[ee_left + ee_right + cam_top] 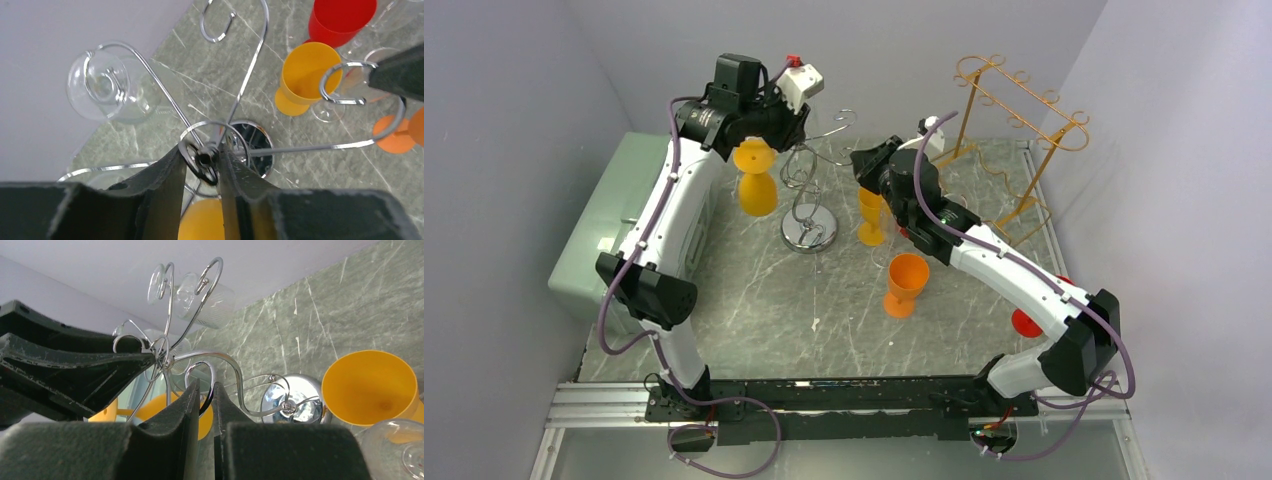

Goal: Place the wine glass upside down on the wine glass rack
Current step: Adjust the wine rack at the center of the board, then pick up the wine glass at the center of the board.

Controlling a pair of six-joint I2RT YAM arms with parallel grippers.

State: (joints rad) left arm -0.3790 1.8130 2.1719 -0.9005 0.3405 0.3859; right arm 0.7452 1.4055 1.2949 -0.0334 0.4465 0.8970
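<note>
The chrome wire wine glass rack [809, 205] stands mid-table on a round base. My left gripper [776, 128] is above its left side, opening around the rack's top hub, above a yellow wine glass [757, 182] that hangs upside down, foot up, on the rack. In the left wrist view its fingertips [202, 155] straddle the rack's central hub [205, 160], with the yellow glass [200, 225] just below. My right gripper [852, 160] reaches in from the right. In the right wrist view it [205, 387] is pinched on a chrome rack arm [200, 371]. A clear glass [107, 90] hangs on the rack.
A second yellow glass [871, 215] and an orange glass [907, 283] stand upright right of the rack. A gold wire rack [1014, 110] is at the back right, a red item [1027, 322] by the right arm, a green box [604, 240] at the left edge.
</note>
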